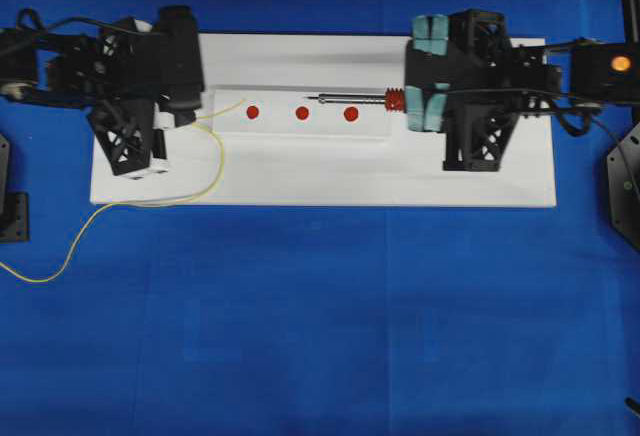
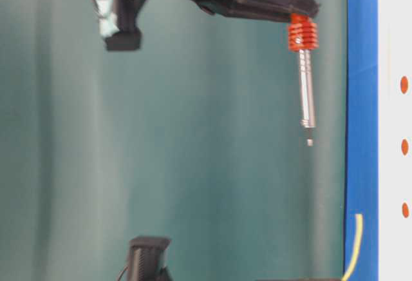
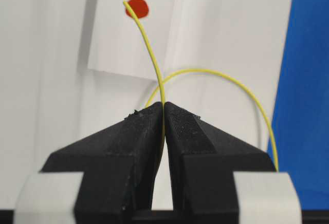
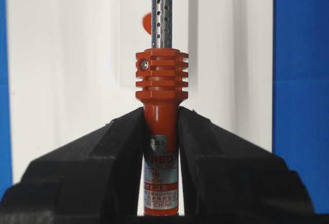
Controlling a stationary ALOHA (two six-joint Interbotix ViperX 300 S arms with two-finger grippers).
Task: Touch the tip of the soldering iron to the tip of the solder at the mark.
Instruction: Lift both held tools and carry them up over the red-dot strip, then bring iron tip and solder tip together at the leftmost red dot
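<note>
Both jaws clamped: left gripper (image 3: 163, 112) on solder (image 3: 149, 54), right gripper (image 4: 161, 126) on soldering iron (image 4: 160, 106), tips well apart

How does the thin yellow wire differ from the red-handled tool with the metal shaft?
The thin yellow solder wire is hair-slim and curls loosely; the red-handled soldering iron is far thicker, straight and rigid. The wire's tip reaches the left red dot; the iron's tip, seen from overhead, ends between the middle and right dots. Both are pinched in closed black jaws.

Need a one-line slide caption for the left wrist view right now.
Left gripper shut on the yellow solder, whose free tip reaches the red mark on the white strip.
</note>
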